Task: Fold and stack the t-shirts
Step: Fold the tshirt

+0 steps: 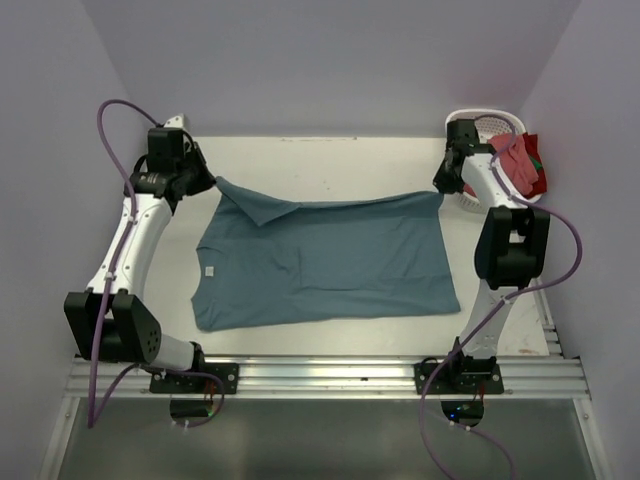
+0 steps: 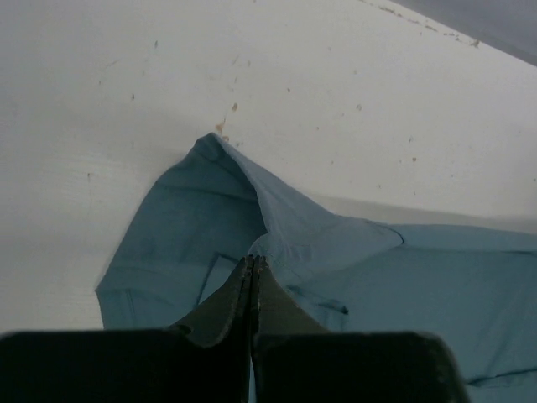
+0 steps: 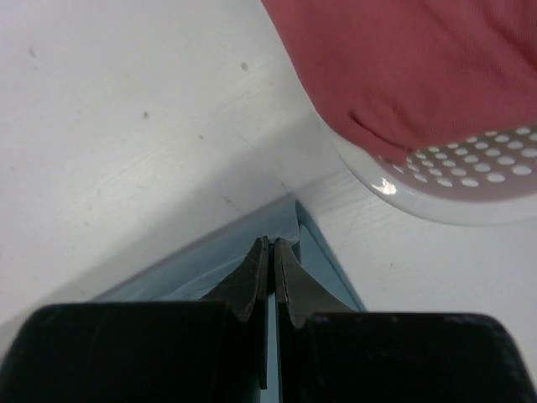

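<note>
Item: dusty teal-blue cloth t-shirt (image 1: 325, 260), spread flat to the left of the white slotted plastic basket (image 1: 470, 125), pinned at both far corners.
left gripper (image 1: 212, 183) pinched tight on the sleeve corner farthest from the basket; right gripper (image 1: 441, 192) pinched tight on the hem corner just beside it. Arms reach forward, wrists raised. Best handling: raise both corners evenly, edge taut, fold nearward. salmon-pink shirt (image 1: 525, 165) drapes over the basket.
</note>
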Available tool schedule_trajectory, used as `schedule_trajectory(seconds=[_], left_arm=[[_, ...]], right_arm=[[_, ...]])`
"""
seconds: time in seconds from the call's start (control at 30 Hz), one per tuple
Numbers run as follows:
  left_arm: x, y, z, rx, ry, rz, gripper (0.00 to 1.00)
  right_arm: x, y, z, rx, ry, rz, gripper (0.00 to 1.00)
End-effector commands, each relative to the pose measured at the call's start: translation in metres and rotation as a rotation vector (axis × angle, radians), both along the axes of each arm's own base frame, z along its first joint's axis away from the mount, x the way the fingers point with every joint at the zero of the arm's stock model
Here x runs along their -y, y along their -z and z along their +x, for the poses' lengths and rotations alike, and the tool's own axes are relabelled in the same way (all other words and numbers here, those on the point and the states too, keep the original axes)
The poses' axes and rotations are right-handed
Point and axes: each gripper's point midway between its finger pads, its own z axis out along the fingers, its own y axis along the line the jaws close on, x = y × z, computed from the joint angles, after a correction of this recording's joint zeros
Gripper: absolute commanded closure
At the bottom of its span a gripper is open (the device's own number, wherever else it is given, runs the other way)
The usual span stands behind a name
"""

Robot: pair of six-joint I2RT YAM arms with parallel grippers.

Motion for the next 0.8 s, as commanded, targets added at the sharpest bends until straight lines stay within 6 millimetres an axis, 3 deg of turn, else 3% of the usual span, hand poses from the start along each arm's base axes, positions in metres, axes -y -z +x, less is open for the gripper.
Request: schedule_trajectory(seconds=[0.0,0.13,0.27,0.53,0.77], left_arm=[[-0.004,0.006,-0.032,-0.039,0.023,0.022,1.00],[-0.005,0.011,-0.061,-0.062,0.028,0.035,1.00],[-0.011,0.016,-0.085,-0.093,0.018,0.064,1.00],[-0.007,0.013,-0.119,-0.123,0.040,0.044,1.00],[-0.002,0.038,-0.146,-0.188,0.050,0.017,1.00]], right_arm=[[0.007,-0.008,-0.019,-0.005,0.020,-0.023,1.00],[0.004,0.013,-0.048,-0.079,0.020,-0.012,1.00],[0.003,0.021,-0.069,-0.107,0.022,-0.004,1.00],[0.003,0.010,-0.096,-0.115,0.016,-0.018,1.00],[0.004,0.001,-0.108,-0.108,0.012,-0.028,1.00]])
